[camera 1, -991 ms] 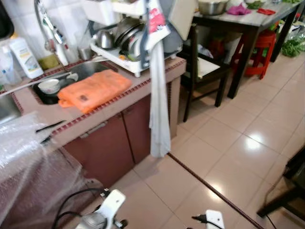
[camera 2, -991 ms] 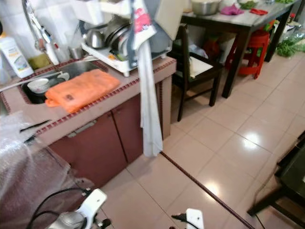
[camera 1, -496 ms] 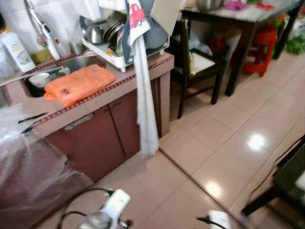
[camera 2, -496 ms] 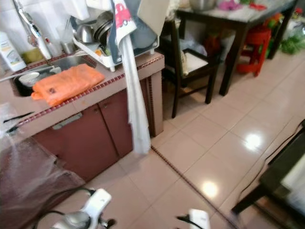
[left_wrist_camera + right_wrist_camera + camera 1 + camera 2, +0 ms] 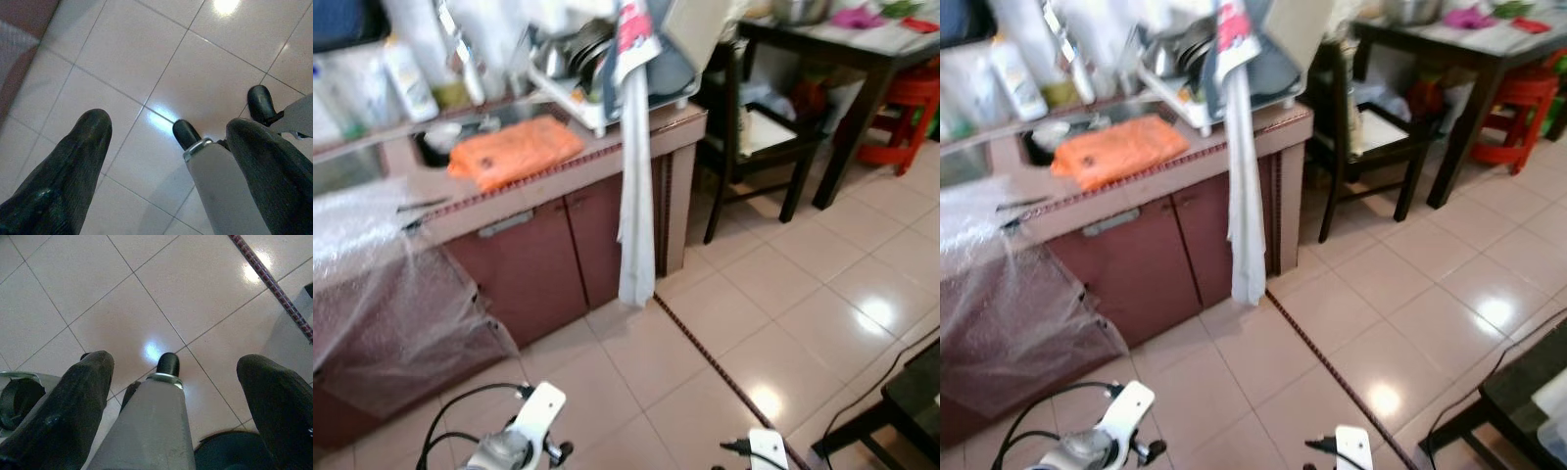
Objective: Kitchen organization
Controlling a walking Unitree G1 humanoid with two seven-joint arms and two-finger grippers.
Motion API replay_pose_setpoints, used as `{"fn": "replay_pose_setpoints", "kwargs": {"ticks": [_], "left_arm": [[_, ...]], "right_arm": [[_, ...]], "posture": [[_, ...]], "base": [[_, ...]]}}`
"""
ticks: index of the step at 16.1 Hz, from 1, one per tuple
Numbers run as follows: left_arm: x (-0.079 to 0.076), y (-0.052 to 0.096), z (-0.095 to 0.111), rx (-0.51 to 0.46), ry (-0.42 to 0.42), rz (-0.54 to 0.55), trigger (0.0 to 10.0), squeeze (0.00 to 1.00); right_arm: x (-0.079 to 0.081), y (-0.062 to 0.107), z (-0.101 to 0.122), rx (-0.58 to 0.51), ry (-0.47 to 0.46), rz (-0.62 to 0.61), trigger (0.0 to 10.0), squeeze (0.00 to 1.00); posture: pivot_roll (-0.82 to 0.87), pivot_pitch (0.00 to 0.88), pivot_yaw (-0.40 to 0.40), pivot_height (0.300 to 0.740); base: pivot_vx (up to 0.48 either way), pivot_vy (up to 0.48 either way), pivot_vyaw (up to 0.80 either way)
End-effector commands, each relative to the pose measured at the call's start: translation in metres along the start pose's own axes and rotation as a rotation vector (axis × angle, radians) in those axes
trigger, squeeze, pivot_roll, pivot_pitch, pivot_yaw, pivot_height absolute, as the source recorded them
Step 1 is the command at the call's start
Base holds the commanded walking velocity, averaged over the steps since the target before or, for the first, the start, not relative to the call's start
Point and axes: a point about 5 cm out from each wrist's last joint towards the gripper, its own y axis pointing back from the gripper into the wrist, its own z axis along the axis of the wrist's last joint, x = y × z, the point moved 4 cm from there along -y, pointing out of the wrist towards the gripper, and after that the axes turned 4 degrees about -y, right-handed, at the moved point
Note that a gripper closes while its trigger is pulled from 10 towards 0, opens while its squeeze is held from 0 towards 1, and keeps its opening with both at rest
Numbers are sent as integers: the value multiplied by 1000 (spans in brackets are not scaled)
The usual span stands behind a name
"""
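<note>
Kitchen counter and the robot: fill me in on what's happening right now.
Nothing is being handled. The robot stands on the tiled floor facing the maroon-doored kitchen counter. Its left gripper and right gripper hang open and empty, pointing at the floor. On the counter lie a folded orange cloth, a small white bowl in the sink and a white dish rack of metal dishes. A long white towel hangs down the counter's front, and clear bubble wrap drapes its left end.

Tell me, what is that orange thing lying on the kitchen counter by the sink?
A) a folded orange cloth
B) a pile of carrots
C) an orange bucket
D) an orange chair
A: the folded orange cloth lies flat and soft-edged on the counter, just in front of the sink and beside the dish rack.
</note>
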Motion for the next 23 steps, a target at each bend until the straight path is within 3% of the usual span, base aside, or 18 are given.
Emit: {"fn": "replay_pose_setpoints", "kwargs": {"ticks": [1,4,9,11,18,21,23], "left_arm": [[9,1,5,-10,18,28,10000,0],[9,1,6,-11,11,26,10000,0],[6,2,-11,37,-6,14,10000,0],[8,3,-14,50,6,25,10000,0],[2,-2,14,12,-88,-1,10000,0],[-4,-3,25,-41,-1,1,10000,0],[-4,-4,26,-45,58,34,10000,0]], "right_arm": [[4,-1,2,-7,-4,5,10000,0],[2,0,0,-7,-37,-10,10000,0],[-3,2,-9,-6,-124,-36,10000,0],[-4,2,-9,-7,-90,-32,10000,0],[-21,7,-16,-10,-116,-88,10000,0],[-26,8,-11,-47,-84,-97,10000,0],[-29,6,7,-80,-24,-89,10000,0]], "posture": [[-67,0,63,740],[-49,0,77,740],[-114,0,86,740],[-148,0,101,740],[-219,0,146,740],[-224,0,120,740],[-217,0,87,740]], "base": [[0,0,0],[0,0,0],[0,0,0],[0,124,0],[0,0,0],[0,0,0],[0,0,0]]}}
